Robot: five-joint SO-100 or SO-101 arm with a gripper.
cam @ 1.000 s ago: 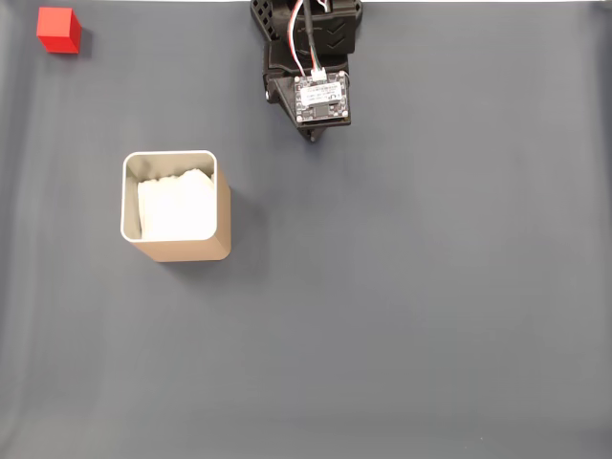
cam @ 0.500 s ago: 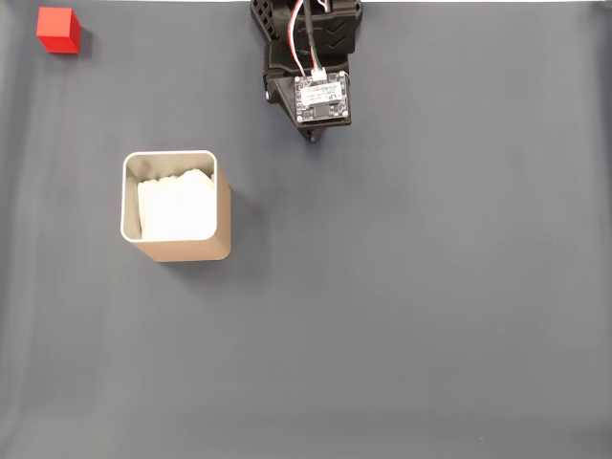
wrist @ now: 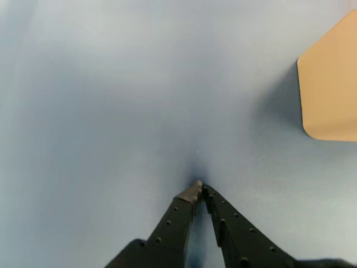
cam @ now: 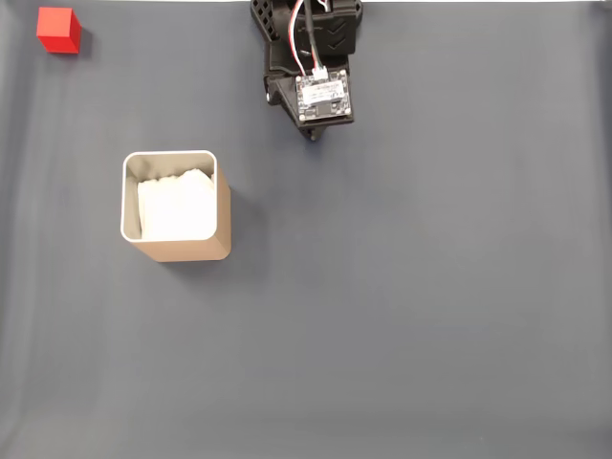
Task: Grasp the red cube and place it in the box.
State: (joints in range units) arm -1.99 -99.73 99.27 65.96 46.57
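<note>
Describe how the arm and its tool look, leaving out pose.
In the fixed view the arm is black plastic, with red, white and black wires running to a small circuit board with a white connector. In the wrist view the tool has two slim black fingers tapering to points, dotted with small holes along their length.

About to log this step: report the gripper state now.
Black two-finger gripper: closed, fingertips meeting, holding nothing; the small bright red cube sits far off on the grey table.

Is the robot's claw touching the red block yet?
Apart. The fixed view shows the red cube in the top left corner, with bare table between it and the gripper.
</note>
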